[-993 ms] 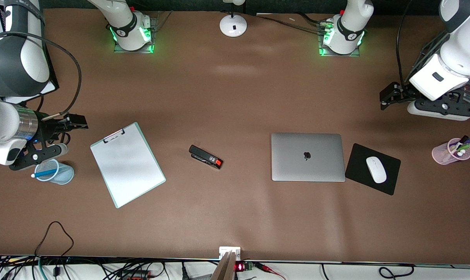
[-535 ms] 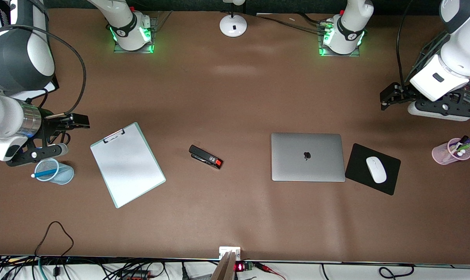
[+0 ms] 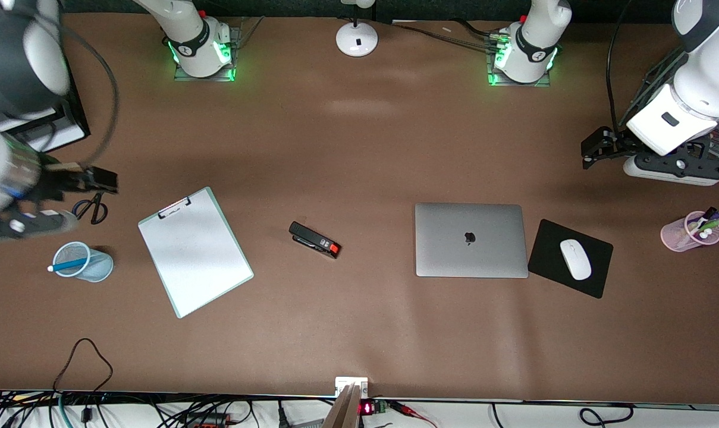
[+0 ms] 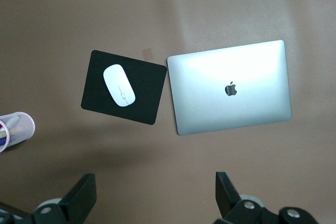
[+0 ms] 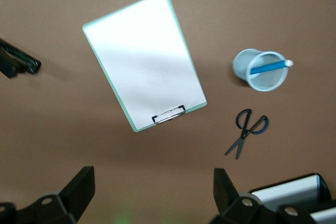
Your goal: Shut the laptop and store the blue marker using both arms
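The laptop [image 3: 471, 239] lies shut and flat on the table, lid up with its apple logo showing, and appears again as the laptop [image 4: 252, 98]. The blue marker [image 3: 69, 265] leans inside a pale blue cup [image 3: 100, 268] at the right arm's end; it also shows as the blue marker [image 5: 268, 67] in the cup [image 5: 239, 69]. My right gripper [image 3: 104, 180] hangs open and empty over the table by the scissors, its own view giving the right gripper [image 5: 153, 182]. My left gripper [image 3: 592, 148] is open and empty over the left arm's end, also as the left gripper [image 4: 156, 184].
A clipboard [image 3: 194, 251] and a black stapler [image 3: 314, 239] lie mid-table. Scissors [image 3: 91, 208] lie by the blue cup. A black mouse pad [image 3: 546, 252] with a white mouse [image 3: 575, 259] sits beside the laptop. A pink pen cup [image 3: 683, 235] and a white lamp base [image 3: 357, 38] also stand here.
The right arm has swung away from the pale blue cup toward the table's end, uncovering the scissors. The left arm has hardly moved.
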